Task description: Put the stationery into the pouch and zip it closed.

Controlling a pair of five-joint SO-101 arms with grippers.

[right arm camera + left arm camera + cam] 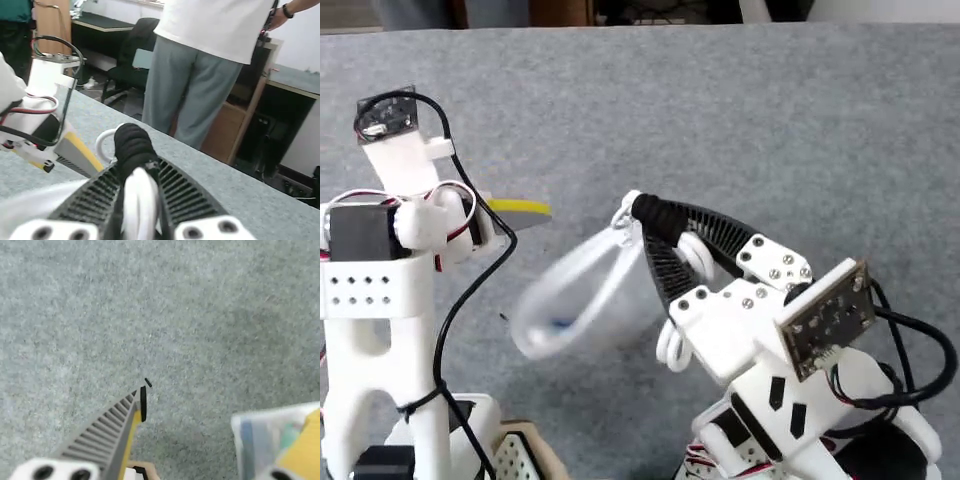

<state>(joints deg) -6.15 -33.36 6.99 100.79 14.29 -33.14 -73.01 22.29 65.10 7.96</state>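
Translucent plastic of the pouch (570, 300), at frame centre, is pinched only at its upper edge by the right gripper (640, 213), so it may slip free or sag shut; the left gripper (520, 210), left of centre, is spread.

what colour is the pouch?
The pouch is translucent, whitish-clear plastic. It shows best in the high view.
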